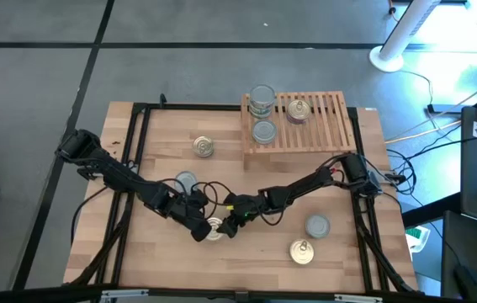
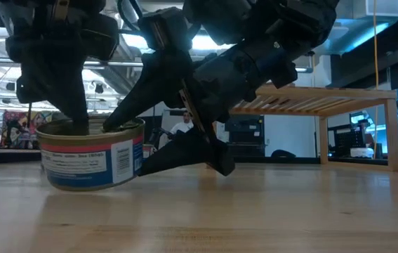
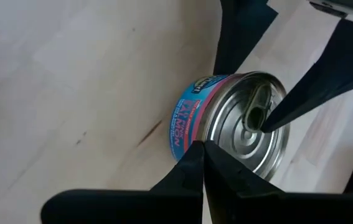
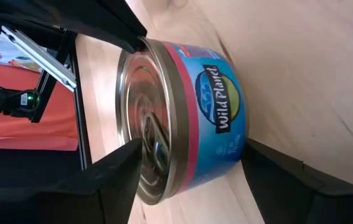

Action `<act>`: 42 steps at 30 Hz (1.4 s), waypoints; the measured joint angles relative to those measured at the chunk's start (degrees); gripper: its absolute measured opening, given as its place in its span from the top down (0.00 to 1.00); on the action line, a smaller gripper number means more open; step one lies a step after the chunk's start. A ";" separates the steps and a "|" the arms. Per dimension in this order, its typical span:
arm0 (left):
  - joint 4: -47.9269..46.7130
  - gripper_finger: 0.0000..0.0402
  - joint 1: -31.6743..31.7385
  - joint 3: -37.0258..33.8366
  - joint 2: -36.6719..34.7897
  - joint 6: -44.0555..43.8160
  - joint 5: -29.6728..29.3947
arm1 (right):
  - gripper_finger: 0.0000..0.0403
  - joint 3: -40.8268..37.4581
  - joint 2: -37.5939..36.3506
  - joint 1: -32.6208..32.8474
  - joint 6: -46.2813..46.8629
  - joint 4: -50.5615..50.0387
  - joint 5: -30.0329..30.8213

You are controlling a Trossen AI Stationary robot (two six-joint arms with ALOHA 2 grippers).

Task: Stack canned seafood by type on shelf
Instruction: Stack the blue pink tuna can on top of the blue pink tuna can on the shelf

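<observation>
The counter point(image 1: 162, 278) still carried five tins off the shelf point(image 1: 322, 126), which held only three. Well in front of the shelf, the right gripper point(image 1: 231, 220) straddled a pull-ring tin point(image 4: 182, 118) with parted jaws; the left gripper point(image 1: 198, 225) was clenched at the same tin's rim.

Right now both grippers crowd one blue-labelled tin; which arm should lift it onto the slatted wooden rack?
Probably right: the right gripper, open, straddles the blue-labelled tin; the slatted wooden rack stands nearer that arm.
</observation>
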 joint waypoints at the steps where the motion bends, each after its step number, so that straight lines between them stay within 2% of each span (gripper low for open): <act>1: 0.04 1.00 0.00 0.00 0.15 0.02 -0.27 | 0.33 0.00 0.00 0.00 0.00 -0.02 -0.07; 9: 5.31 1.00 -0.08 0.00 3.90 2.67 -0.44 | 0.33 -0.13 0.00 0.05 0.08 0.27 -2.70; 17: 5.67 1.00 -0.11 0.07 4.61 2.73 -3.17 | 0.33 -0.13 0.00 -0.09 1.00 0.20 -6.28; 24: 5.81 1.00 -0.11 0.07 4.66 2.75 -5.54 | 0.33 -0.13 0.00 -0.15 8.23 0.70 -9.14; 37: 7.12 1.00 -0.72 0.09 4.68 1.32 -10.35 | 0.33 0.02 0.00 -0.04 10.76 0.61 -9.36; 42: 8.23 1.00 -0.84 0.09 4.68 1.62 -10.34 | 0.33 0.09 -0.07 0.13 10.59 0.66 -8.17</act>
